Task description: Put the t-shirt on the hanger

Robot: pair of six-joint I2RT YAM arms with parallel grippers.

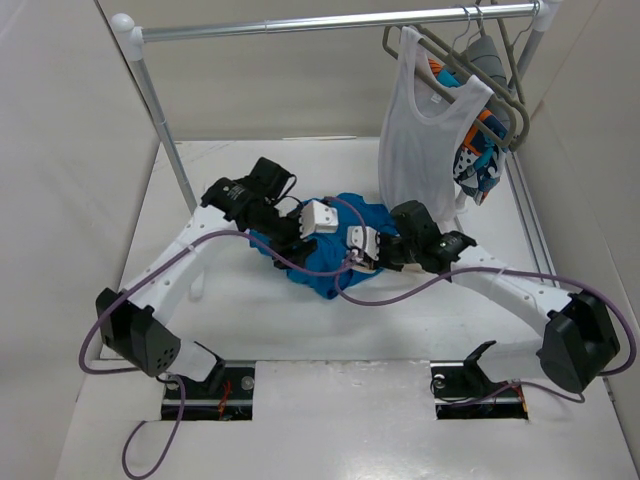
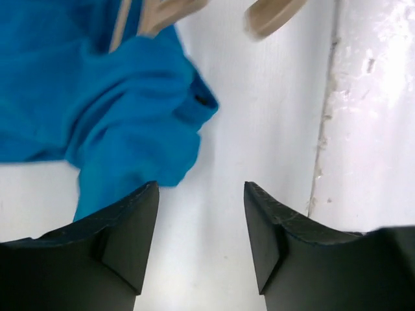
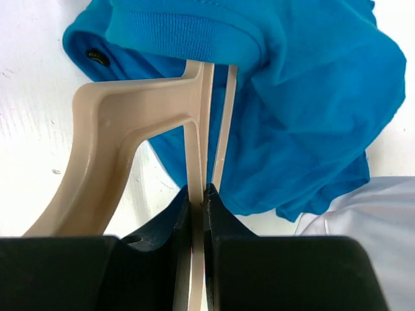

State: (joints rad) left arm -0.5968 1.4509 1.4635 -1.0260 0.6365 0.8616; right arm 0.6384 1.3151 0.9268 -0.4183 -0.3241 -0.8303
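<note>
The bright blue t-shirt (image 1: 335,255) lies crumpled on the white table between my two grippers. In the right wrist view the t-shirt (image 3: 311,97) covers the far end of the pale beige hanger (image 3: 110,142), whose arms run under its ribbed collar. My right gripper (image 3: 198,194) is shut on a thin beige arm of the hanger, low over the table; in the top view it (image 1: 352,258) sits at the shirt's right side. My left gripper (image 2: 201,194) is open and empty over the t-shirt's edge, with hanger parts (image 2: 272,13) ahead.
A metal clothes rail (image 1: 330,22) spans the back. At its right end hang a white tank top (image 1: 425,130), a patterned orange-teal garment (image 1: 480,150) and grey hangers (image 1: 500,70). The tank top's hem (image 3: 363,207) lies close right of my right gripper. Purple cables loop near the arms.
</note>
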